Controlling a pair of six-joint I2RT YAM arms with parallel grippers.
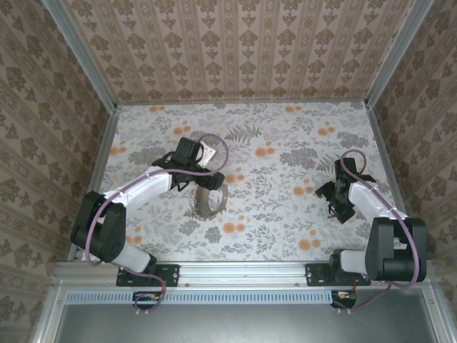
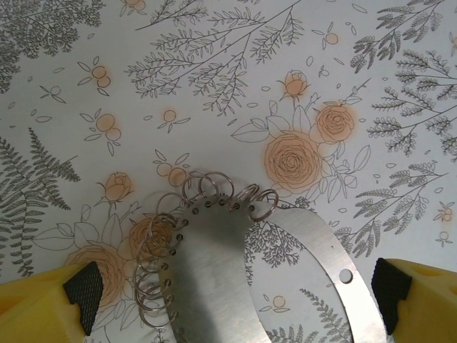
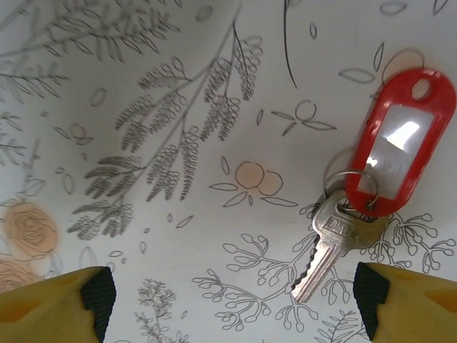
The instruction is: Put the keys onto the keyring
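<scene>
Keyring point(image 2: 214, 279), one, sits inside the wide-spread left gripper point(image 2: 238, 287). One key point(image 3: 325, 246) with one red tag point(image 3: 403, 143) lies inside the wide-spread right gripper point(image 3: 235, 294), near one finger, with bare table point(image 3: 164, 236) all around.

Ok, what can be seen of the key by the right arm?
The key is silver metal, toothed blade pointing down-left in the right wrist view, lettering stamped on its head. A small split ring joins it to a red plastic tag with a pale label window. It lies flat on the floral table, untouched, ahead of the open right end effector.
</scene>
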